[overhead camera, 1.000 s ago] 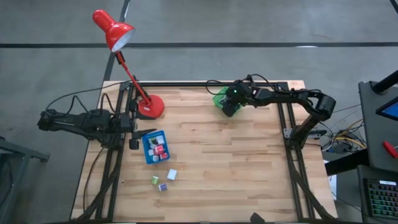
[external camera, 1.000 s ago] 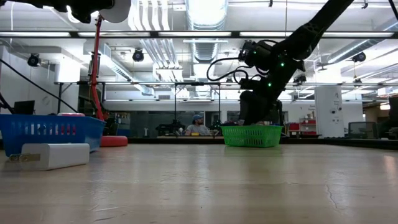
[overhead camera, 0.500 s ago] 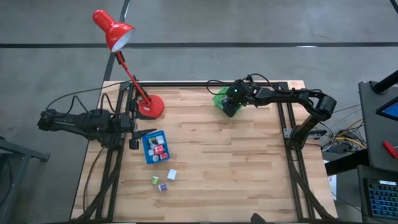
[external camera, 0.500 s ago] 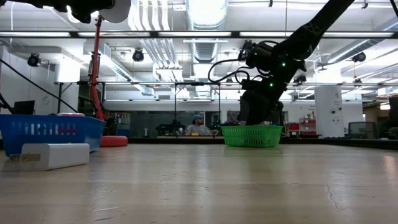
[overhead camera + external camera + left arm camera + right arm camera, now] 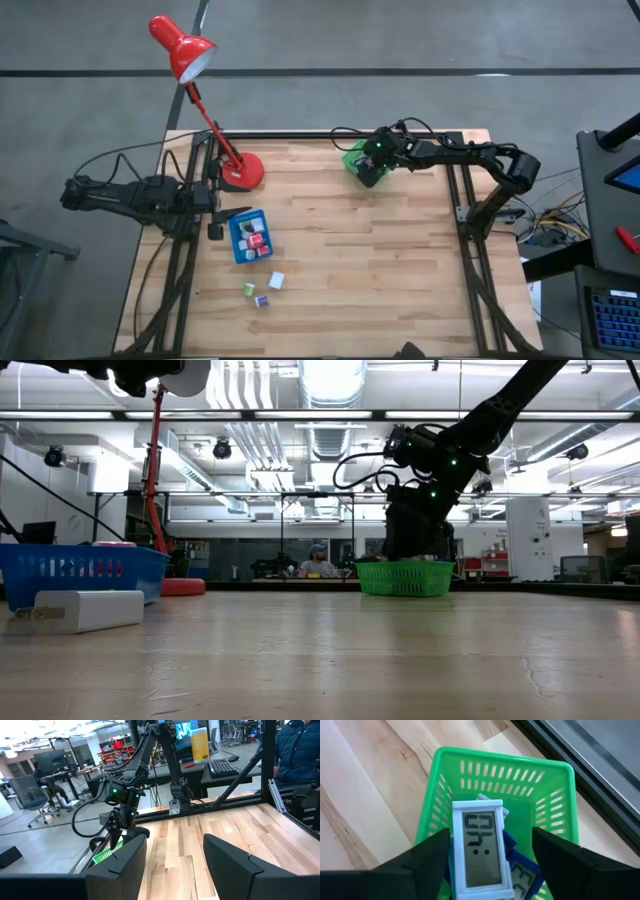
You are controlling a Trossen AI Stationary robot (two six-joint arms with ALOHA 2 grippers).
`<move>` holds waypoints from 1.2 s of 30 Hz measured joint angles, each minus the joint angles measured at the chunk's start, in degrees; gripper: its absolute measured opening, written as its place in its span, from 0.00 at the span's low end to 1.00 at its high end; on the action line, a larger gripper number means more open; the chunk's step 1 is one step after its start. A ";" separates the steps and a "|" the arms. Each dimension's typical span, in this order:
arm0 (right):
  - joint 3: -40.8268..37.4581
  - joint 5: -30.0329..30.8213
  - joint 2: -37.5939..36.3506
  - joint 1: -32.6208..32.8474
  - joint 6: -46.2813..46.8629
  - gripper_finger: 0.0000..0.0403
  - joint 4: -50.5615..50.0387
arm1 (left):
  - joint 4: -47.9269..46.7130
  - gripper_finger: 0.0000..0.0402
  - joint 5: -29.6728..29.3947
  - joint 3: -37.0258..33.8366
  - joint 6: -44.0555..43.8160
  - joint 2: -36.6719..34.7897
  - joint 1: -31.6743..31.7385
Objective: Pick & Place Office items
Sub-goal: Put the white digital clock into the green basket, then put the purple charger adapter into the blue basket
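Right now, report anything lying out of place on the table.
Three small blocks lie loose on the wood, outside the blue tray. Nothing looks spilled or damaged.

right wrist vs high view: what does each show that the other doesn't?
Right wrist only: inside the green basket, a white-framed digital clock between the open fingers, and a blue one beneath it.
High only: red lamp, blue tray, three loose blocks on the table, and the left gripper parked at the left edge.
Both: the basket, the wooden table, and the right gripper over the basket.
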 joint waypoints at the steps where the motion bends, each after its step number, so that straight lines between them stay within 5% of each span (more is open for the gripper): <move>1: 0.00 0.00 0.00 0.00 -0.02 0.71 0.26 | 0.00 0.50 0.00 0.00 0.02 0.00 0.00; 10: 0.02 0.68 0.00 0.00 0.92 0.84 2.37 | 0.00 0.50 0.17 0.00 0.02 0.00 -0.02; 20: 0.04 3.13 -0.91 0.90 -0.65 0.85 9.61 | -0.02 0.50 0.16 0.00 0.24 0.00 0.00; 36: -6.73 2.95 -2.97 6.74 -9.20 0.82 38.37 | -0.48 0.50 0.13 -0.03 0.66 0.00 -0.02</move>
